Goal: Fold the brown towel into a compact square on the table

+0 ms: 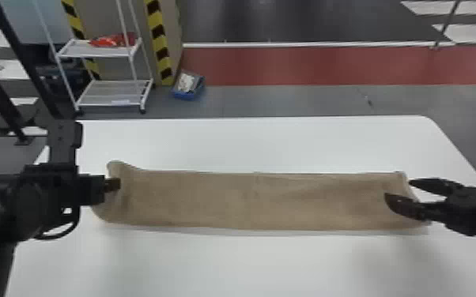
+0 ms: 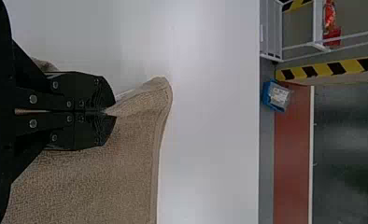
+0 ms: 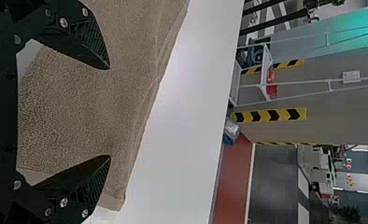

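- Behind the white bench runs a gray floor with a red strip; both are farther from the robot than either hand.
- Out beyond the left hand stands a white rack, a red item on its upper shelf. A blue bin with pale contents sits on the floor just beside the rack, on the side toward the right hand.
- The brown towel lies on the bench as a long, narrow band, reaching from the left hand across to the right hand.
- The left hand is clamped on the towel's left end, its fingers together with cloth pinched at the tips. A rumpled corner of the towel juts out past those fingertips, on the side away from the robot.
- The right hand is at the towel's right end, its fingers well apart, with brown cloth showing between them. Whether those fingers touch the cloth I cannot tell.
- Between the two hands, the band is mostly smooth.
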`<act>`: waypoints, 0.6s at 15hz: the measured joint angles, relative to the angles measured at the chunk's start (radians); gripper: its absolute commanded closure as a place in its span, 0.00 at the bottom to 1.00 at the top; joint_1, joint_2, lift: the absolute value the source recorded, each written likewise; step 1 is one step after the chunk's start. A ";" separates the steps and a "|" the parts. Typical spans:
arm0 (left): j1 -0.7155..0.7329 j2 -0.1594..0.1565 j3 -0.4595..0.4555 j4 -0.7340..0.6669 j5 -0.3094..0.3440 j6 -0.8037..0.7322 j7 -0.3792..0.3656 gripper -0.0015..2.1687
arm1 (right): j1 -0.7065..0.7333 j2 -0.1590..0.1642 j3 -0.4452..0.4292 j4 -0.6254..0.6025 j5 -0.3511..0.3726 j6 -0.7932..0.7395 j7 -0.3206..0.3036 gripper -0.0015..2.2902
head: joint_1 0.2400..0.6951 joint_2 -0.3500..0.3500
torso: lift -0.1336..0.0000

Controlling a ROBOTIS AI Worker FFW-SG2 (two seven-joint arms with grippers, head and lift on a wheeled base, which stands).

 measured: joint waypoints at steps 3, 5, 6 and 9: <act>0.017 -0.010 0.014 -0.117 0.080 0.051 0.038 0.83 | -0.004 0.024 0.028 0.000 0.012 0.000 -0.008 0.10 | 1.00 0.53 | 0.04; 0.019 -0.028 0.015 -0.195 0.116 0.105 0.058 0.83 | -0.009 0.057 0.055 0.003 0.023 -0.008 -0.011 0.15 | 1.00 0.53 | 0.04; 0.019 -0.039 0.014 -0.223 0.134 0.129 0.082 0.83 | -0.015 0.079 0.073 0.011 0.033 -0.020 -0.011 0.20 | 1.00 0.53 | 0.04; -0.002 -0.061 0.023 -0.290 0.237 0.200 0.142 0.83 | -0.033 0.144 0.136 0.040 0.074 -0.072 -0.008 0.56 | 1.00 0.57 | 0.04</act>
